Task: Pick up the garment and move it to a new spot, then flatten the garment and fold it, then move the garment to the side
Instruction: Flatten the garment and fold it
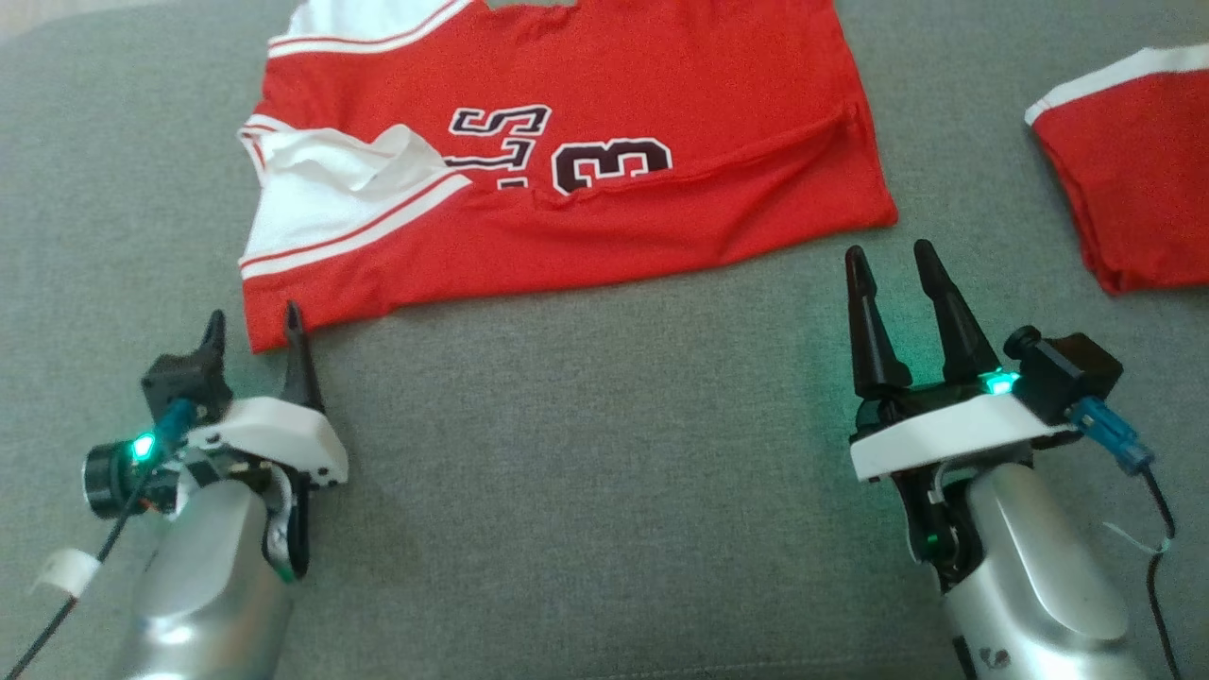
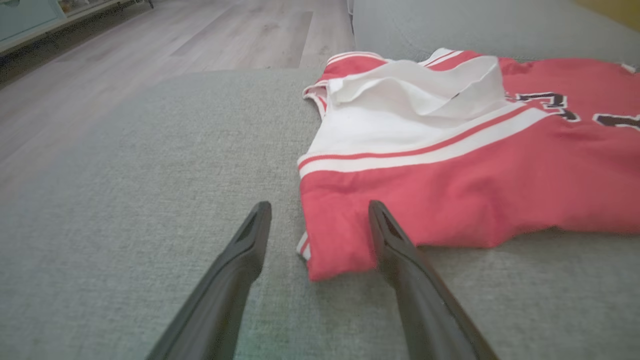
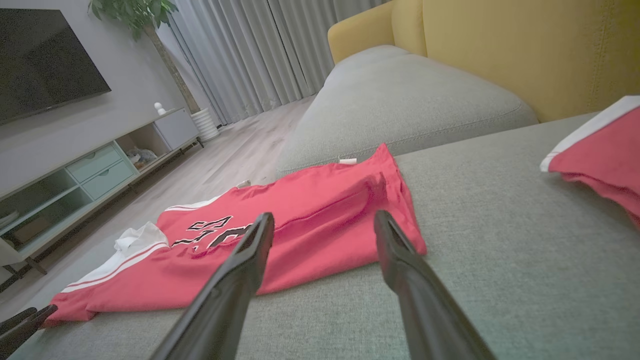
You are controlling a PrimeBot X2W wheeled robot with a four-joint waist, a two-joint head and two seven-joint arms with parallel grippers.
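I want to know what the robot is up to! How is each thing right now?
red jersey: lying on the cushion, near part folded over the number, white sleeve crumpled.
left gripper: open, at the jersey's near left corner, not gripping it.
right gripper: open, holding nothing, just short of the jersey's near right corner.
other red garment: lying apart on the right, untouched.
grey cushion: flat, carrying both garments.

The garment [image 1: 567, 203] is a red jersey with white side panels, thin red-and-white stripes and black, white-edged numerals. It lies spread low on the grey sofa seat [image 1: 586, 472]. Its near part is folded over, hiding the lower half of the numerals. The white panel at its left end is rumpled.
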